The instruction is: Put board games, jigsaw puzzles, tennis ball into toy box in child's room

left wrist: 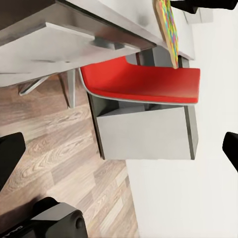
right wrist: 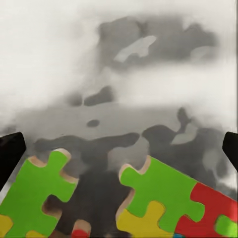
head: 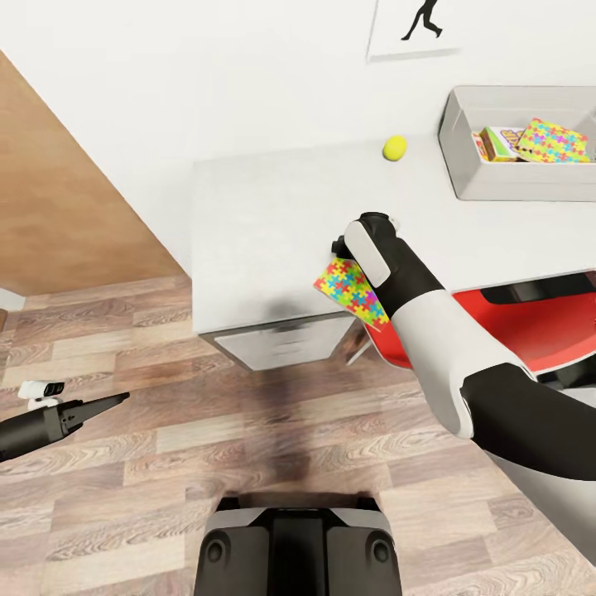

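Observation:
On the pale grey table (head: 265, 215), a jigsaw puzzle (head: 354, 291) lies tilted over the front edge, above a red chair. My right gripper (head: 339, 248) hovers at its far side. In the right wrist view my right gripper (right wrist: 119, 148) is open, fingers wide apart, with the jigsaw puzzle (right wrist: 158, 198) just short of them. The tennis ball (head: 395, 147) rests near the wall. The toy box (head: 463, 165) at the right holds a white-green board game (head: 495, 142) and another jigsaw puzzle (head: 553, 141). My left gripper (head: 116, 399) hangs open over the floor, far from the table.
A red chair (head: 530, 323) is tucked under the table beside a grey drawer unit (head: 281, 343). The left wrist view shows the chair (left wrist: 144, 82) and the puzzle (left wrist: 167, 29) edge-on above it. A wooden panel (head: 66, 190) stands at the left. My base (head: 298, 546) is on wood-plank floor.

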Controlling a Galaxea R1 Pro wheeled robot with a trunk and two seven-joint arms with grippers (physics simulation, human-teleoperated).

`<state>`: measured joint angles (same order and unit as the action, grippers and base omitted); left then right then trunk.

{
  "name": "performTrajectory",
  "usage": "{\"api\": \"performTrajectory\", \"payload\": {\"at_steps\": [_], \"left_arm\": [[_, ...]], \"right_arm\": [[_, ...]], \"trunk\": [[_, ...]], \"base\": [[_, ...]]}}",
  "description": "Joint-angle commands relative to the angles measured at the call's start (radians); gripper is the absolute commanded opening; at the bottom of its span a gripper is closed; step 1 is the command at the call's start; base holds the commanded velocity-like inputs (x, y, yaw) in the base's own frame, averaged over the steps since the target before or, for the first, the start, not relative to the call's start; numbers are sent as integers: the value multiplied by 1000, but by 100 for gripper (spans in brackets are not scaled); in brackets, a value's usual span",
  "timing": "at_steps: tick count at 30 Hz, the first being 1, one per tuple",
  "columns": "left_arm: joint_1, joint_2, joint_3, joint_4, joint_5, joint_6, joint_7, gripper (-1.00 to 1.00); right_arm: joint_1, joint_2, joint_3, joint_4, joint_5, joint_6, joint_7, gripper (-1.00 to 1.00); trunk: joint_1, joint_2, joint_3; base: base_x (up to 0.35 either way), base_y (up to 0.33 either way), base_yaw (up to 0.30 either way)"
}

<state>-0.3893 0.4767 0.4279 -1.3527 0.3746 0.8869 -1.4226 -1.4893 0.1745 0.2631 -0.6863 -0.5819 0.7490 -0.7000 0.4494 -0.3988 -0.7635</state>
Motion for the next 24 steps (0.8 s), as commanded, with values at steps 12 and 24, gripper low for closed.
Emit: {"api": "performTrajectory", "payload": {"at_steps": [12,24], "left_arm": [[0,0,0,0,1,11,-2,100],[0,0,0,0,1,11,-3,100]], "right_arm": [[-3,0,2,7,-26,2,-10,100],[-16,0,1,-15,-26,3,-23,100]], "trunk": [[1,-1,-1],[1,-1,-1]], "base": [[-20,0,0],[0,0,0]]}}
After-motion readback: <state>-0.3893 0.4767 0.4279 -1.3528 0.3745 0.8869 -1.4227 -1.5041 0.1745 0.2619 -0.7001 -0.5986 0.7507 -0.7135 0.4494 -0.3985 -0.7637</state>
